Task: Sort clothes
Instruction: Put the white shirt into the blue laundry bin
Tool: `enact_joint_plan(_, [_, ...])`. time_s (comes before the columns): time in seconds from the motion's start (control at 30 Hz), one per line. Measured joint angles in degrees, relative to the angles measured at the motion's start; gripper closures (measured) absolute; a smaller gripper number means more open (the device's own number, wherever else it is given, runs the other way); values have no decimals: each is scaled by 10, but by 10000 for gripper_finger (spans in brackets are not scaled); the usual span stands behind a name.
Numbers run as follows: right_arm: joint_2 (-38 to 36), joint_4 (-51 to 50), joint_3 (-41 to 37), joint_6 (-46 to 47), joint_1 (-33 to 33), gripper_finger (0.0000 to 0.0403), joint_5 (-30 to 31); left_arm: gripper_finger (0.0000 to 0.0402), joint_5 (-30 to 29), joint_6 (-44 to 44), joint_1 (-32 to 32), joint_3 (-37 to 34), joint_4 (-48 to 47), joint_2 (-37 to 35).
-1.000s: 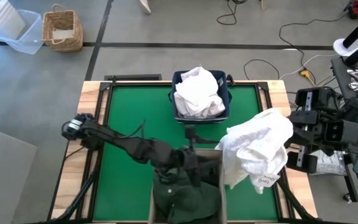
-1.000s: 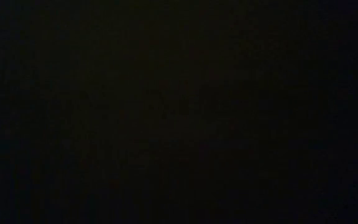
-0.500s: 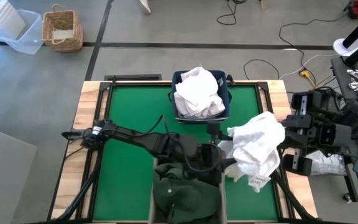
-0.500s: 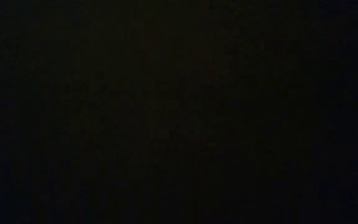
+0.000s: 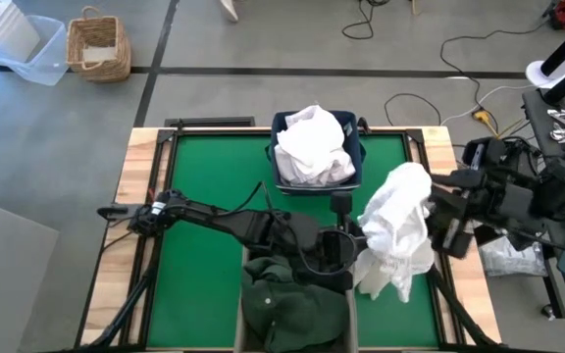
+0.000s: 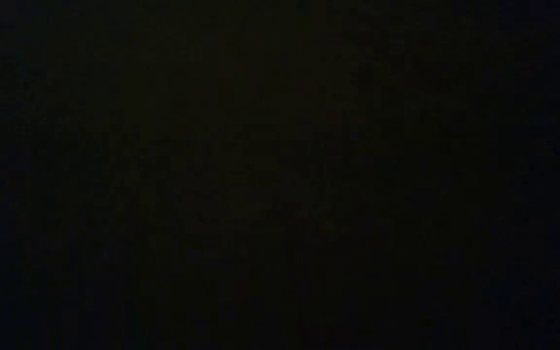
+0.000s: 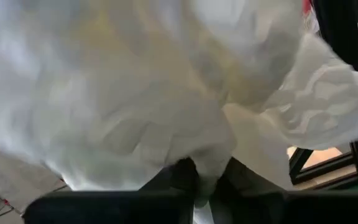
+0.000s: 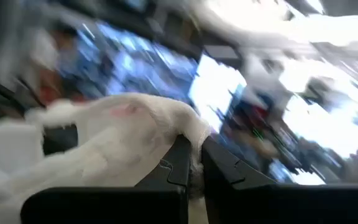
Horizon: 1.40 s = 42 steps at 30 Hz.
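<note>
From where I stand, the big change is at the left hand (image 5: pixel 346 250): a moment ago it was wide open beside the near bin, and now it has reached across and snapped closed on the lower folds of the white garment (image 5: pixel 395 230); in its own wrist view a pinch of that cloth sits between the dark fingers (image 7: pixel 185 177). The right hand (image 8: pixel 194 168) was already clamped on the upper edge of the same garment and has swung it in from the right side of the green tabletop (image 5: pixel 204 181), so the cloth now hangs bunched between the two hands, just right of the beige bin (image 5: pixel 242 304) holding the dark green garment (image 5: pixel 287 309). I read that as a two-handed hold, set up to carry the white piece to the navy bin (image 5: pixel 358 147) at the far edge, where other white clothes (image 5: pixel 312 147) already sit heaped. Plenty is hidden, though: the low view is entirely black, the white cloth covers both hands' fingertips from above, the right wrist view is smeared, and the near bin is cut off by the picture's edge.
</note>
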Motion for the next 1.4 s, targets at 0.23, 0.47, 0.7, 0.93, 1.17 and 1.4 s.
enact_joint_plan(0.23, [-2, -64, -5, 17, 0, 348, 213, 399, 0, -3, -8, 10, -24, -10])
enact_joint_plan(0.47, [-5, -157, -15, 132, 0, 232, 262, 401, 1, -40, -11, 11, -40, -47])
enact_joint_plan(0.7, [-11, -219, -23, 206, 0, 143, 262, 401, -6, -75, -20, 11, -79, -82])
enact_joint_plan(0.93, [1, -237, -30, 203, 14, 97, 255, 401, -158, -62, -19, 11, -96, -104])
enact_joint_plan(1.17, [20, -261, -32, 213, 44, 74, 201, 401, -210, -41, -18, 11, -107, -123])
enact_joint_plan(1.4, [20, -425, -33, 420, 45, 60, 76, 402, -133, -39, -18, 11, -133, -131])
